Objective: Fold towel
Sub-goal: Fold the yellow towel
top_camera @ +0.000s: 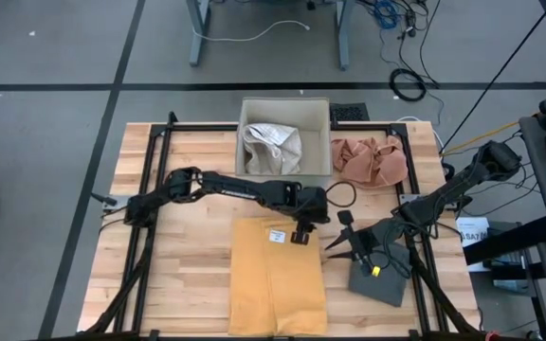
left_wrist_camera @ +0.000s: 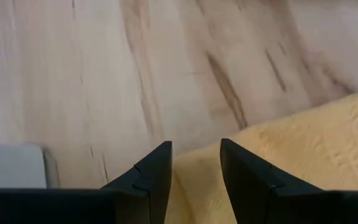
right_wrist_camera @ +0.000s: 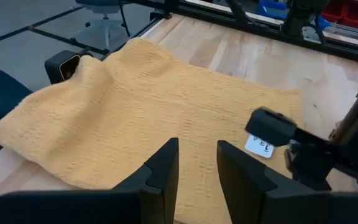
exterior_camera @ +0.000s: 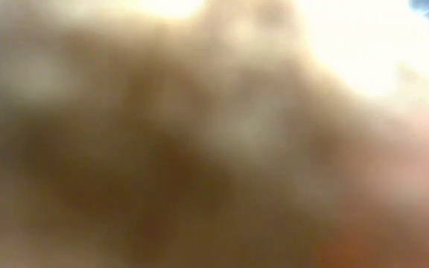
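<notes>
A mustard-yellow towel [top_camera: 278,275] lies folded into a tall rectangle on the wooden tabletop [top_camera: 188,265], near the middle of its near half, with its near edge at the tabletop's near edge. A small white tag [top_camera: 277,236] sits on the towel close to its far edge. The left gripper [top_camera: 300,233] reaches across from the left and hovers at the towel's far right corner; in the left wrist view its jaws stand released, a narrow gap between them, with the towel's edge [left_wrist_camera: 303,149] just beyond the fingertips [left_wrist_camera: 157,163]. The right gripper [top_camera: 337,244] is just beside the towel's right edge, its jaws released too, pointing toward the cloth [right_wrist_camera: 166,106]. Under the right arm lies a dark grey cloth [top_camera: 382,275]. At the tabletop's far side stands a beige bin [top_camera: 250,112] holding a crumpled white cloth [top_camera: 273,147], and right of it a pinkish crumpled cloth [top_camera: 370,161]. The low view is blurred to nothing readable.
</notes>
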`<action>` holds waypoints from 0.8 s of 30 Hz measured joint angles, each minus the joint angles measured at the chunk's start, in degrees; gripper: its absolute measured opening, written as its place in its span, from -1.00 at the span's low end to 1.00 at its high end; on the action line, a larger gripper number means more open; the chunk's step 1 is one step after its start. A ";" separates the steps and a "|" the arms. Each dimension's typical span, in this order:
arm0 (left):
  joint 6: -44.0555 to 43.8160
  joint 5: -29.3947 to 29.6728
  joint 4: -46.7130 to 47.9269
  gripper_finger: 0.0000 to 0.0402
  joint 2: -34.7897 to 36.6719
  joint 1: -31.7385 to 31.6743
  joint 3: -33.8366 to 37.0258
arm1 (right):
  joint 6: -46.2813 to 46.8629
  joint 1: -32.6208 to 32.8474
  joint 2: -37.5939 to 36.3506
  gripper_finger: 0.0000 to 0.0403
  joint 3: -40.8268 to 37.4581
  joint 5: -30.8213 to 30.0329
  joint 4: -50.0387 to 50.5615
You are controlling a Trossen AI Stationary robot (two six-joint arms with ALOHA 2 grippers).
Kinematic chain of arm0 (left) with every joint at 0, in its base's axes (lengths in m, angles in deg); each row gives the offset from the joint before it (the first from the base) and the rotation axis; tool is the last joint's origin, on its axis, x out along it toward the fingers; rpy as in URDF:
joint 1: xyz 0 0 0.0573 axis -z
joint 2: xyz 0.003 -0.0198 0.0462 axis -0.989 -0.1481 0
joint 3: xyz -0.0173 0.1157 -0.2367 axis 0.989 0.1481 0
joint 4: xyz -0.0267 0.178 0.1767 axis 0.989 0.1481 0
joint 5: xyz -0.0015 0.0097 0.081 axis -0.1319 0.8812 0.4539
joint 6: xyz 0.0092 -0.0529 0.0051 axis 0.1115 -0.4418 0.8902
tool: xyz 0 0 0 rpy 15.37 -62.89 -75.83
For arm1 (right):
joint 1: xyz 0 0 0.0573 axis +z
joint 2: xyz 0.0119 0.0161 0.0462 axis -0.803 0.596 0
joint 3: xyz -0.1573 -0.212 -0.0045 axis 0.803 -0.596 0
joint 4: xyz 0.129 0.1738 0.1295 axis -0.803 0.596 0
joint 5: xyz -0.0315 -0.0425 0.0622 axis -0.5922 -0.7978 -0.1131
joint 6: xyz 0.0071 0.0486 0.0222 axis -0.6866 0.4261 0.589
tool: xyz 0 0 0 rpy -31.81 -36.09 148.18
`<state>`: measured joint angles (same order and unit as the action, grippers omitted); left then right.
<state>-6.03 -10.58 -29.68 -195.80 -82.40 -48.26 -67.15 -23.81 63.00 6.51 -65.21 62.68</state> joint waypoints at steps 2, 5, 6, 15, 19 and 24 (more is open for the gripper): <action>0.73 -0.26 1.70 -0.29 0.46 -0.80 0.07 | 0.00 0.00 0.00 -0.53 0.00 -0.01 0.06; 0.97 -1.18 1.66 -0.29 1.77 -1.99 0.07 | 0.21 0.00 0.00 -0.53 0.00 -0.02 0.36; 1.00 -1.66 1.03 -0.29 2.55 -2.28 0.07 | 0.22 0.00 0.00 -0.53 0.02 -0.02 0.39; 1.16 -4.03 3.19 -0.29 10.73 -1.74 0.04 | 0.48 0.02 0.03 -0.53 0.03 -0.03 1.40; 1.23 -4.24 6.47 -0.29 14.53 -0.12 0.15 | -0.04 0.00 0.04 -0.53 0.00 -0.31 1.53; 0.92 -2.42 11.81 -0.29 21.73 0.62 5.93 | 0.00 0.00 0.02 -0.53 0.02 -0.35 1.24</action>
<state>-5.10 -13.00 -17.87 -174.07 -81.78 -42.33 -67.15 -23.81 63.03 6.53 -65.56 63.92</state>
